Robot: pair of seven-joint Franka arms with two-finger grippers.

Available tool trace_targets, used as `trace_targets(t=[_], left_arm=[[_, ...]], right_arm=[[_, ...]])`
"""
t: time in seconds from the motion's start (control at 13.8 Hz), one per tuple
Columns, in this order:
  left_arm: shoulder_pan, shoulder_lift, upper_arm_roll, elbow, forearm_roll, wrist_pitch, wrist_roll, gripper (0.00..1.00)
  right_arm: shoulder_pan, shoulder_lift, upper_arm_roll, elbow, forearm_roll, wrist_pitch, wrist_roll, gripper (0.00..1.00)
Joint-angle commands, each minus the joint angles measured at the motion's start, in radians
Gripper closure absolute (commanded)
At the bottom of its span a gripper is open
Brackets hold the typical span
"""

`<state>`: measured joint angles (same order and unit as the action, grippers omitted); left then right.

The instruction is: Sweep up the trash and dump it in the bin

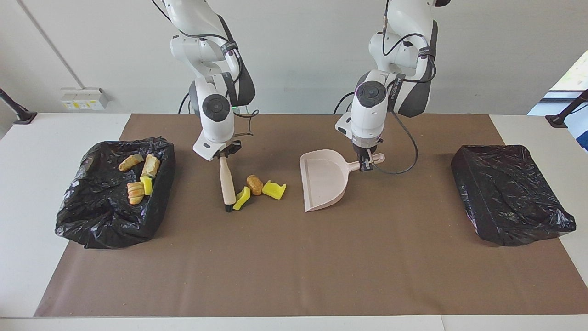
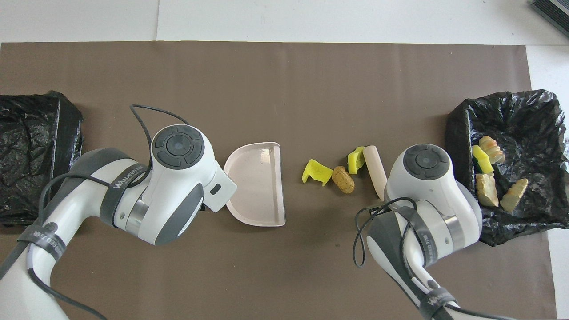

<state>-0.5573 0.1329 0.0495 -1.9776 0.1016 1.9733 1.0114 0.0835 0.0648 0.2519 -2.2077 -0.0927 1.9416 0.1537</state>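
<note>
- The bench [image 1: 27, 151] carries a wide brown paper mat [image 1: 294, 266] with a black plastic-lined bin [image 1: 73, 220] at my right arm's end and a second black-lined bin [image 1: 510, 202] at my left arm's end. Four bits of trash already lie in the first bin [image 2: 524, 115]: striped bread chunks, a yellow piece and a pale lump.
- My left arm comes down steeply over the middle of the mat; my left fingers [image 1: 366, 164] are pinched on the handle of the beige plastic dustpan [image 1: 324, 181], its open lip turned toward the loose trash — flat on the mat, as far as I can judge.
- My right arm leans in from its end, and my right fingers [image 1: 222, 152] are pressed onto the top of the beige wooden-handled brush [image 1: 226, 181], bristles down at the mat.
- Three bits are loose between brush and dustpan: a yellow spongy wedge [image 1: 241, 198] touching the brush, a brown cork-like cylinder [image 1: 255, 184] beside it, and another yellow wedge [image 1: 274, 189] nearest the dustpan.
- Risks, as I judge them: the cylinder could roll sideways past the lip; the wedge at the bristles looks tipped on edge and may slip round the brush; a raised lip would let pieces jam or slide under — a gap still separates trash and dustpan.
</note>
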Motion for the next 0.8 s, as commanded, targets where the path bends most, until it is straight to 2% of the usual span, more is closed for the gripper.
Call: trace_targets(t=[0.0, 0.22, 0.58, 0.72], left_arm=[[-0.007, -0.055, 0.001, -0.067, 0.049, 0.032, 0.018, 1.00], [-0.012, -0.050, 0.000, -0.067, 0.070, 0.094, 0.018, 1.00], [-0.036, -0.061, 0.000, -0.086, 0.070, 0.090, 0.016, 1.00], [-0.038, -0.064, 0.000, -0.090, 0.070, 0.085, 0.016, 1.00]], right_arm=[[0.071, 0.024, 0.003, -0.006, 0.057, 0.032, 0.033, 1.00], [0.120, 0.038, 0.003, -0.003, 0.094, 0.065, 0.036, 1.00], [0.235, 0.076, 0.003, -0.001, 0.240, 0.143, 0.036, 1.00], [0.240, 0.073, 0.006, -0.001, 0.287, 0.146, 0.033, 1.00]])
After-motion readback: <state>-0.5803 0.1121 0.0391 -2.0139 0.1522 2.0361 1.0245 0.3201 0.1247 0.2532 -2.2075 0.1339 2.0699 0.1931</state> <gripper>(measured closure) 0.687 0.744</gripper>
